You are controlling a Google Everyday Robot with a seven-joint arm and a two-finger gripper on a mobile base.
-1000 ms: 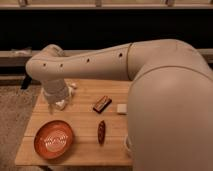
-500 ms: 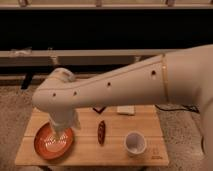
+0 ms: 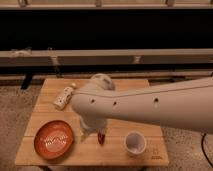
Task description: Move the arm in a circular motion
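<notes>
The arm (image 3: 150, 102) is a thick cream-white tube with small dark screw holes. It reaches in from the right edge across the wooden table (image 3: 125, 87) to a rounded joint at the middle. From that joint the short gripper (image 3: 88, 133) hangs down over the table's front middle, just right of an orange bowl (image 3: 54, 139). It holds nothing that I can see.
A small white bottle (image 3: 63, 97) lies at the table's back left. A white cup (image 3: 135, 143) stands at the front right. A reddish-brown oblong item (image 3: 101, 138) lies partly hidden beside the gripper. A dark wall with a rail runs behind the table.
The gripper swept from the table's back left down over the orange bowl, then right to the front middle. The white bottle is uncovered now. The arm's elbow has drawn back to the right.
</notes>
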